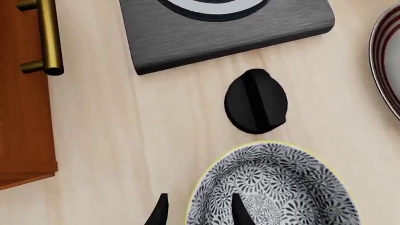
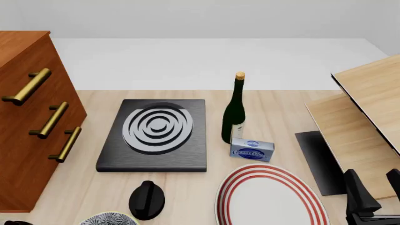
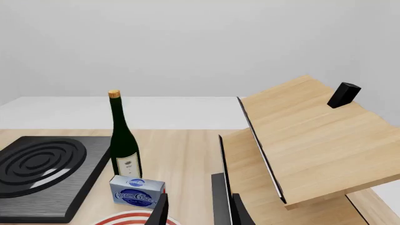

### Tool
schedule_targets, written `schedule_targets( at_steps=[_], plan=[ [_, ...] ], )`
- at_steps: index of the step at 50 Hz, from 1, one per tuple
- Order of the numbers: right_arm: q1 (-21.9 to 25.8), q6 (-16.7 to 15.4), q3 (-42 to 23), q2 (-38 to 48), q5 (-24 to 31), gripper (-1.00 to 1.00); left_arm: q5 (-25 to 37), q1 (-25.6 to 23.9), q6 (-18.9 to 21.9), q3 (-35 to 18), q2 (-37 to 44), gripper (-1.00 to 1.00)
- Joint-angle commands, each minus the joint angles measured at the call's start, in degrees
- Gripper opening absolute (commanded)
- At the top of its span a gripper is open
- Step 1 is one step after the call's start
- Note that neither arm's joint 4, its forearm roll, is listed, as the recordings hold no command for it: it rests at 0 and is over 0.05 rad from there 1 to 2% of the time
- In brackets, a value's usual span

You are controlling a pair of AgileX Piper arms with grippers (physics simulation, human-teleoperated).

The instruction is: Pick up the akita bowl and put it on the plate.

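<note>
- Left end effector (image 1: 196, 211) poised over the bowl (image 1: 275, 187), fingers apart, one finger inside the rim and one outside; nothing clamped yet.
- Bowl on the desk (image 1: 125, 140) at the near edge, just beside the black knob (image 1: 255, 101); in the front view only a sliver of bowl (image 2: 109, 219) visible at the bottom edge.
- Plate (image 2: 270, 199) to the right of the bowl, bare, with the knob (image 2: 147, 200) near the gap between them.
- Best done, judging from this: lower until the rim sits deep between the fingers, close firmly on the wall, lift straight up before any sideways travel, then carry right and set down centred on the red rings.
- Likely hazard: a thin rim pinch tilting or slipping out; knob close enough to be nudged on a low carry.
- Right end effector (image 3: 196, 208) parked near the plate's right side, fingers apart, holding nothing.
- Elsewhere: stove (image 2: 155, 133) behind the knob, bottle (image 2: 235, 110) and small blue box (image 2: 252, 150) beyond the plate, drawers (image 2: 31, 122) at left, wooden rack (image 2: 362, 122) at right; none on the direct path.
</note>
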Motion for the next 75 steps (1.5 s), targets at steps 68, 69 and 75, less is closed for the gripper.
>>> schedule_targets(
  at_steps=[68,69,75],
  plan=[
    [0.0,0.0,0.0,-0.02,-0.01,1.0,-9.09,-0.99,2.04,1.58,13.63,-1.0],
    [0.0,0.0,0.0,0.02,0.01,1.0,-9.32,-1.03,2.05,1.58,13.9,-1.0],
    [0.0,-0.01,0.0,-0.01,-0.01,1.0,-3.63,-2.79,2.87,1.58,9.12,-1.0]
  ],
)
